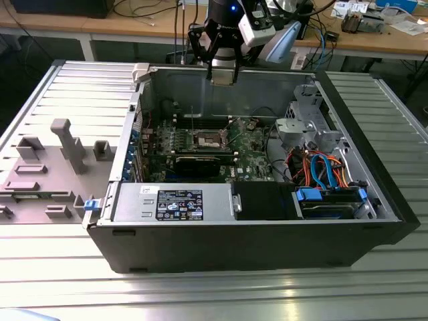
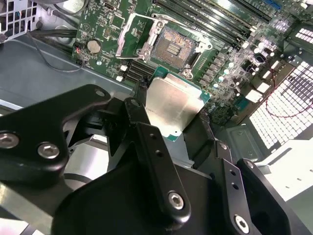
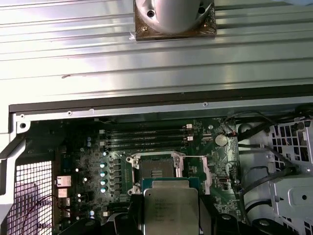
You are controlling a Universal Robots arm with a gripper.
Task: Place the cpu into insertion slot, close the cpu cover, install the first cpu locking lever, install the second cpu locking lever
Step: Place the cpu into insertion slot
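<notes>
The black 2-fingered pincer point(image 1: 223, 70) is clenched on the cpu point(image 2: 176, 105), a flat square chip with a silver-grey metal top and a green rim. Dark fingers point(image 2: 142, 122) press on 2 opposite edges. In the exterior view the chip hangs high over the far wall of the open black computer case point(image 1: 267, 241), which lies on the ribbed aluminium counter point(image 1: 200, 294). It is well apart from the board below.

The insertion slot point(image 2: 176, 46), a square socket with a dark centre and silvery rim on the green motherboard point(image 2: 107, 19), lies bare. The cpu cover point(image 2: 126, 35), a thin silvery frame plate, is swung up beside it. So the step in hand looks like the 1st of 4, with nothing seated yet.

To do it well, I judge that the chip should be kept level and turned square to the socket's sides. It should come straight down without sliding across the contacts, and pass clear of the raised cover. Letting go makes sense only once it sits flat inside the rim.

The chip's underside and any orientation notch or corner mark cannot be seen. In both wrist views the pincer's body cuts off its near edge. 2 thin upright rods point(image 1: 191, 119) by the socket may be the locking levers, but that is hard to tell.
</notes>
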